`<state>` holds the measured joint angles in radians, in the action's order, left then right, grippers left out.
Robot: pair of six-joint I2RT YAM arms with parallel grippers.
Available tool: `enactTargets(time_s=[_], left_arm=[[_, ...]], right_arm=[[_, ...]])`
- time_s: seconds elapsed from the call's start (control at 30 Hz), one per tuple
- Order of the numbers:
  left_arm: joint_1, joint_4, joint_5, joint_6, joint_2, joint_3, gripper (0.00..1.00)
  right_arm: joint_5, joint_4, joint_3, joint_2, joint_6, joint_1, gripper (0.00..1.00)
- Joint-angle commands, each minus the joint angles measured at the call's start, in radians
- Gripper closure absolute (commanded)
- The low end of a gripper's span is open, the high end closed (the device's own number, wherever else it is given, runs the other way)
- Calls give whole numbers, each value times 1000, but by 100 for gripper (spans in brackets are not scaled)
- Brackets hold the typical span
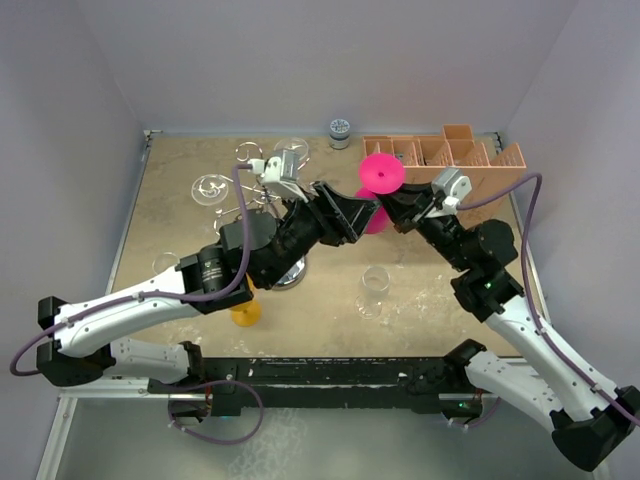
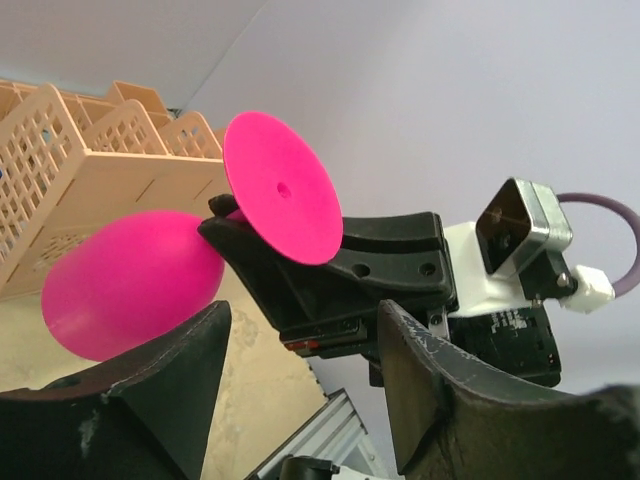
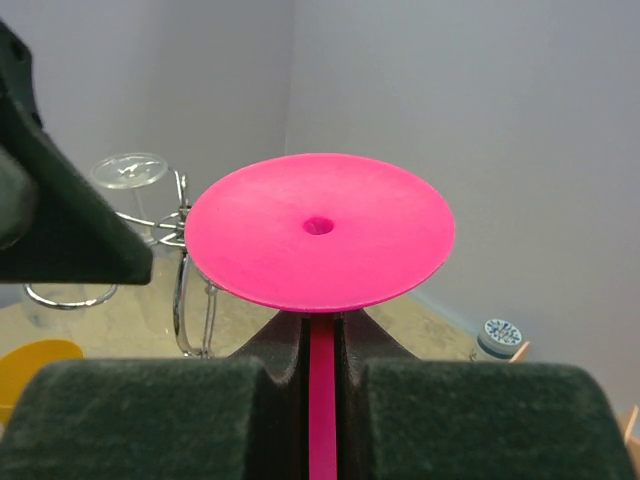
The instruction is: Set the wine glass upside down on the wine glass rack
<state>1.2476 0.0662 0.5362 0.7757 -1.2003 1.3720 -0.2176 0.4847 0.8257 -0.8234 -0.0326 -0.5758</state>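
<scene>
Glasses (image 1: 213, 187), seemingly clear, on wire rack (image 1: 292, 276)

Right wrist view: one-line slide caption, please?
Right gripper, jaws shut on the pink wine glass stem below its foot; wire rack behind.

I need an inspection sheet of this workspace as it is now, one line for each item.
Surface: tan table, mottled.
Job's things: pink wine glass held tilted, off the table; wine glass rack at back left, clear glasses hanging on it.
Clutter: upright clear glass; yellow glass; small jar; slotted box.
Grippers: right gripper shut on the pink wine glass stem; left gripper open beside its bowl.
Cables: purple cables loop along both arms.
Surroundings: pale walls; nothing else seen.
</scene>
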Motion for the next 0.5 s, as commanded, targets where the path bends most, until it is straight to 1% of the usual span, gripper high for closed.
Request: enactTargets(time_s=[0.0, 0.07, 0.13, 0.2, 0.33, 0.47], left_arm=[[-42, -99, 6, 56, 10, 25, 41], [-102, -131, -38, 91, 10, 4, 40], [-163, -164, -113, 155, 7, -19, 40], [-199, -194, -166, 187, 5, -41, 40], [-203, -195, -188, 185, -6, -42, 44], [-207, -166, -165, 185, -11, -37, 47]], right_arm=[[-106, 110, -12, 18, 51, -1, 100], [-130, 121, -19, 17, 50, -1, 100], [-138, 127, -22, 18, 51, -1, 100], [-142, 132, -28, 22, 50, -1, 100], [-154, 143, -39, 22, 44, -1, 100], [-163, 161, -47, 17, 34, -1, 100]])
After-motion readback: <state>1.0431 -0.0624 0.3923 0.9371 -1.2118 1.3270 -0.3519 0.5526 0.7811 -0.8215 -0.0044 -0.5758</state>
